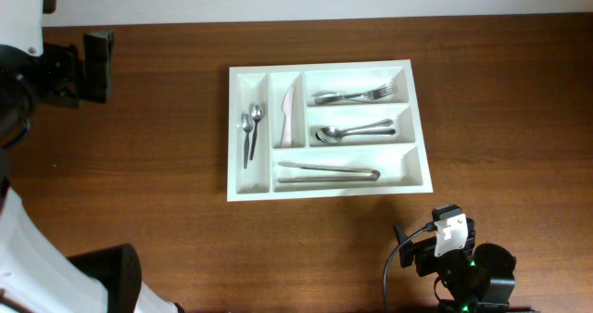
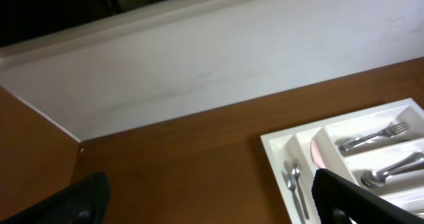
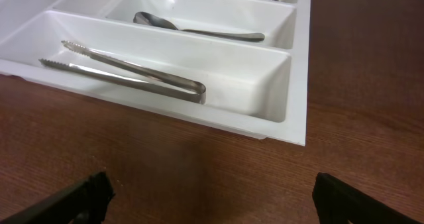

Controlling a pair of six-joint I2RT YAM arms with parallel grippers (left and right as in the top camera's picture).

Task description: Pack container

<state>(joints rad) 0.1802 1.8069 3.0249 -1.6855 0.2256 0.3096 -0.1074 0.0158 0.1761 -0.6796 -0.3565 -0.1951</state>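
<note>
The container (image 1: 326, 190), a white cutlery tray, lies mid-table. Its two narrow upright compartments hold teaspoons (image 1: 250, 128) and a pale knife (image 1: 287, 114). The crosswise ones hold forks (image 1: 357, 95), spoons (image 1: 352, 131) and metal tongs (image 1: 329, 171). My left gripper (image 1: 97, 68) is far left of the tray; in the left wrist view it (image 2: 212, 207) is open and empty over bare wood, with the tray's corner (image 2: 275, 154) to the right. My right gripper (image 1: 435, 244) is below the tray's right corner. In the right wrist view it (image 3: 212, 201) is open and empty before the tray wall (image 3: 199, 114) and tongs (image 3: 126, 71).
The brown wooden table (image 1: 139, 183) extends around the tray. A white wall (image 2: 218, 58) runs along the table's far edge. The right arm's base (image 1: 473, 276) sits at the front edge, and white robot housing (image 1: 28, 248) fills the lower left corner.
</note>
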